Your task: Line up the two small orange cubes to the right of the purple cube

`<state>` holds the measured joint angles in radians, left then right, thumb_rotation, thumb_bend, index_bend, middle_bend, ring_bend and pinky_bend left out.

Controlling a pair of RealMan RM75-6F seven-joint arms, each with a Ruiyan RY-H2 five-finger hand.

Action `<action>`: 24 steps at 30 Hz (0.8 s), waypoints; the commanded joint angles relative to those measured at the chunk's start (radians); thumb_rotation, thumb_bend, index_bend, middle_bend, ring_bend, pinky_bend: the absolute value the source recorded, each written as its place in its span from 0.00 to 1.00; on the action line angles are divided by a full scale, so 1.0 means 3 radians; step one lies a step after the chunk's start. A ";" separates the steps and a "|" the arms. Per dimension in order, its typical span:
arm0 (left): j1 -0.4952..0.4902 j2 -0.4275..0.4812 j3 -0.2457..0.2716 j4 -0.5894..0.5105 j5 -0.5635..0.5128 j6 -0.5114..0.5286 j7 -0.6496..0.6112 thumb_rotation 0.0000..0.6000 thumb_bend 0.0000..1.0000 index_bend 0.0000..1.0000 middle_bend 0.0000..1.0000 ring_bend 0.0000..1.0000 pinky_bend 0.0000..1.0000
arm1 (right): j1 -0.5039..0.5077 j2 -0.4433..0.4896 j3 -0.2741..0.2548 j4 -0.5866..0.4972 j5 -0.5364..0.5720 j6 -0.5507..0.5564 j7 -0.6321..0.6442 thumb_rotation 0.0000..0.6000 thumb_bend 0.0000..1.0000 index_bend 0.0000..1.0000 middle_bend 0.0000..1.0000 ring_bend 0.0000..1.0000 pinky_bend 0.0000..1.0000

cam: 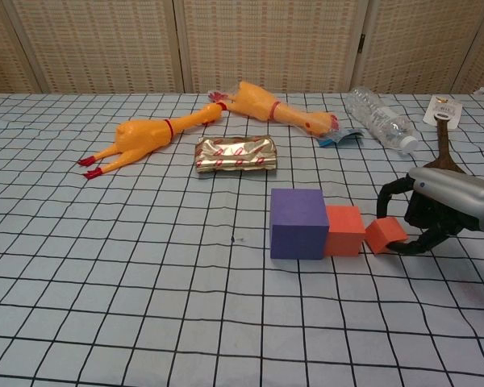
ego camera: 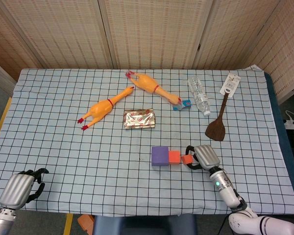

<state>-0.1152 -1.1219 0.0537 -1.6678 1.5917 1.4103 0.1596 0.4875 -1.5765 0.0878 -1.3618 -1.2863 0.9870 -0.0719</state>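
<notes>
Near the counter's front edge, the right robot hand [cam: 431, 216] pinches the tilted second orange cube [cam: 385, 235] just beside the first orange cube [cam: 344, 230] touching the purple cube [cam: 297, 222]; it looks light, soft foam, best gripped by opposite faces.

Right hand [cam: 436, 214] low over table at right, silver back up, dark fingers [cam: 387, 193] curled round small tilted orange cube [cam: 385, 235], pinching it. Right forearm [ego camera: 225, 186] runs back toward near table edge. Left hand [ego camera: 20, 186] at near-left corner, fingers curled in, holding nothing.
</notes>
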 commanded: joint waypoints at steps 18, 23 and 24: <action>0.0000 0.0002 0.0002 -0.0002 0.0006 0.0001 0.0000 1.00 0.45 0.37 0.56 0.50 0.56 | 0.0012 -0.0153 0.0021 0.0198 -0.0060 0.0031 0.0151 1.00 0.25 0.59 1.00 0.88 1.00; 0.0002 0.0003 0.0003 -0.0002 0.0008 0.0004 -0.0003 1.00 0.45 0.37 0.56 0.50 0.56 | 0.0012 -0.0178 0.0015 0.0241 -0.0069 0.0026 0.0168 1.00 0.25 0.59 1.00 0.88 1.00; 0.0002 0.0003 0.0003 -0.0002 0.0007 0.0003 -0.0004 1.00 0.45 0.37 0.56 0.50 0.56 | 0.0014 -0.0180 0.0012 0.0248 -0.0075 0.0023 0.0175 1.00 0.25 0.58 1.00 0.88 1.00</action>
<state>-0.1147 -1.1210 0.0545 -1.6684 1.5938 1.4112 0.1584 0.4915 -1.6301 0.0919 -1.2877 -1.3084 0.9943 -0.0197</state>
